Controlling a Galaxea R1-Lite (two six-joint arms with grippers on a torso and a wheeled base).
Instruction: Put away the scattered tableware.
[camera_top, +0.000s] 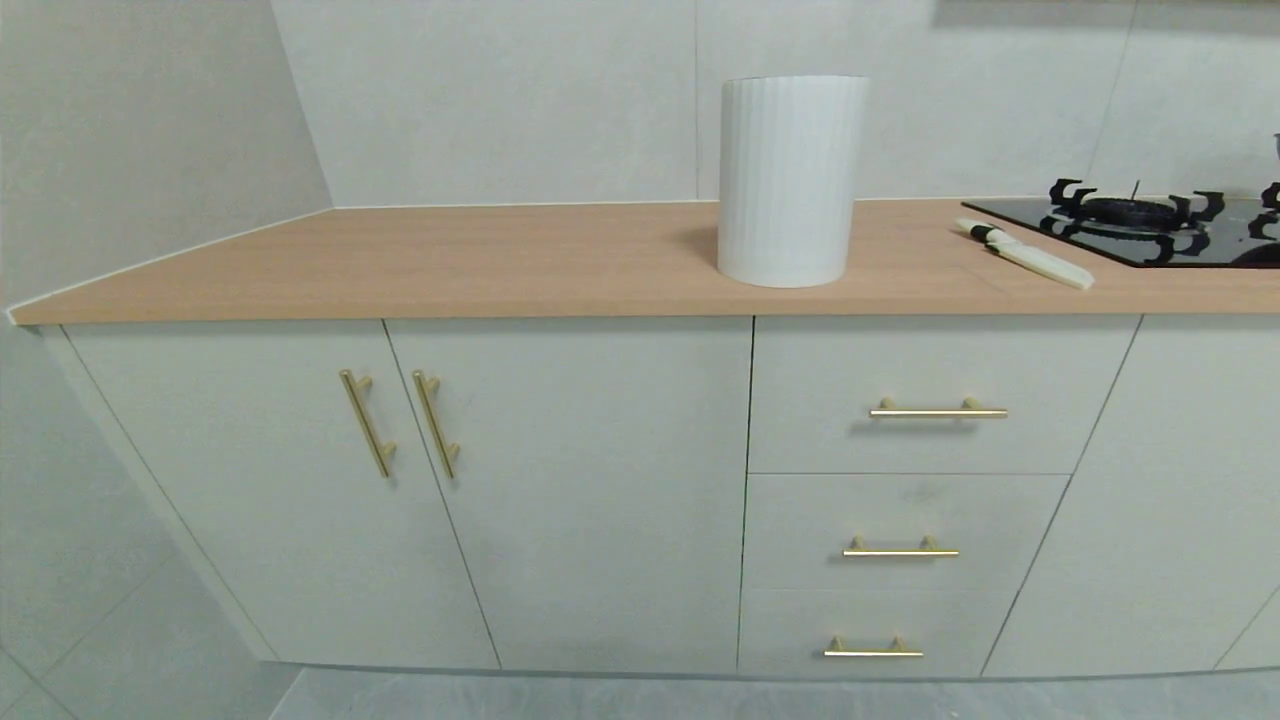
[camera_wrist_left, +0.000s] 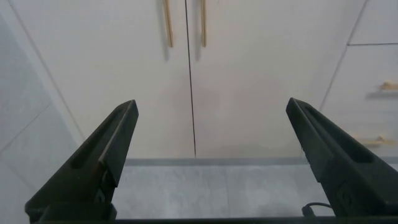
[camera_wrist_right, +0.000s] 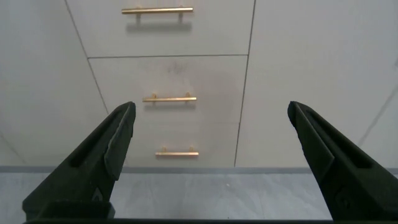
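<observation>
A white ribbed canister (camera_top: 792, 180) stands upright on a wood-topped table (camera_top: 450, 265) in a tiled kitchen, the landmark for all that surrounds it. To the canister's right, near but not touching it, a pale knife (camera_top: 1025, 254) with a dark band near one end lies flat on the table, between the canister and a black glass hob (camera_top: 1140, 225) with a dark burner grate, the knife's far end just beside the hob's edge. Straight below the canister a stack of three drawers (camera_top: 930, 440) carries horizontal brass bar handles (camera_top: 938, 410); below and to the canister's left a pair of cabinet doors (camera_top: 560, 500) meet at a seam with two upright brass handles (camera_top: 367, 423) side by side. The left gripper (camera_wrist_left: 210, 106) is held low before those doors, level with their lower half, its two dark fingers (camera_wrist_left: 106, 155) spread wide apart and holding nothing, the door seam and grey floor (camera_wrist_left: 217, 186) showing between them. The right gripper (camera_wrist_right: 211, 107) is held low before the drawer stack under the canister, its fingers (camera_wrist_right: 323, 149) likewise spread wide and empty, with the two lower drawer handles (camera_wrist_right: 169, 98) framed in the gap. Both grippers point at the cabinet fronts well below the table's top and well apart from the knife and canister.
</observation>
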